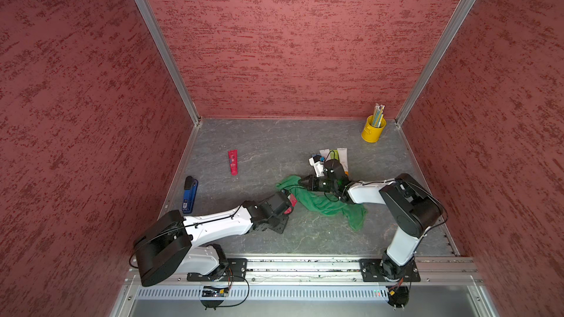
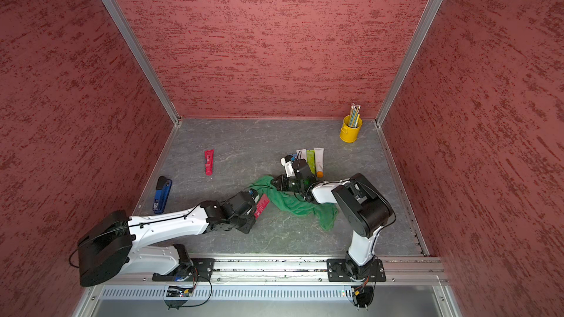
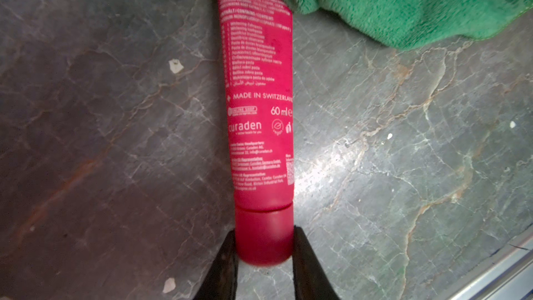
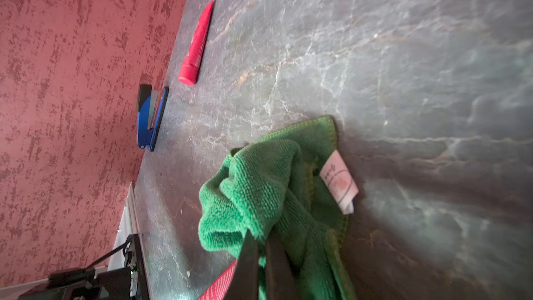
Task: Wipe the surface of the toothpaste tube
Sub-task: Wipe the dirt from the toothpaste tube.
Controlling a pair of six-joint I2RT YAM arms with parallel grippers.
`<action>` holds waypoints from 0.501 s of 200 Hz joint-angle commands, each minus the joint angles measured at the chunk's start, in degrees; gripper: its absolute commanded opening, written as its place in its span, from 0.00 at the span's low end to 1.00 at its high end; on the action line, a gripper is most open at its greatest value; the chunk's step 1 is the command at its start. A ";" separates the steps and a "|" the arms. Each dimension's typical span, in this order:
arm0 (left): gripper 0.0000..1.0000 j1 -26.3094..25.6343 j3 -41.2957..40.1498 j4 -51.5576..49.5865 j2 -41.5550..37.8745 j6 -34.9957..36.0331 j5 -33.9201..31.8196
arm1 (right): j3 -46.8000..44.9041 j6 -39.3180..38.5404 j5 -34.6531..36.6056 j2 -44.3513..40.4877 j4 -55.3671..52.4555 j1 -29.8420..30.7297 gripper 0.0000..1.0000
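Grey tabletop (image 1: 274,147), stapler (image 1: 190,195) aside: left end effector (image 3: 264,249) grips toothpaste tube (image 3: 259,111); right end effector (image 4: 261,239) pinches cloth (image 4: 259,186) overlapping it.

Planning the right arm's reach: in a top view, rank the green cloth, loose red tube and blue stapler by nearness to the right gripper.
1. Green cloth, pinched in the right gripper.
2. Loose red tube, mid-table.
3. Blue stapler, by the left wall.

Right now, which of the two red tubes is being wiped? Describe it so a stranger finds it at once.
Find the green cloth in the middle of the table. At its left edge, a red toothpaste tube pokes out, its cap clamped in the left gripper. The other red tube lies free, farther back, touching nothing.
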 commanded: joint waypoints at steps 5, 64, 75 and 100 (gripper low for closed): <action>0.02 -0.26 0.21 1.52 -0.06 0.88 0.29 | -0.38 -0.79 -1.55 2.63 -0.01 3.53 0.00; 0.02 -0.17 0.31 1.42 0.19 0.68 0.15 | -5.53 4.52 -7.77 4.19 6.25 10.41 0.00; 0.02 -0.11 0.37 1.39 0.16 0.63 0.04 | -6.14 6.23 -9.46 4.29 8.33 12.00 0.00; 0.02 -0.05 0.29 1.36 0.12 0.57 -0.06 | -6.61 9.58 -12.79 4.42 12.27 15.75 0.00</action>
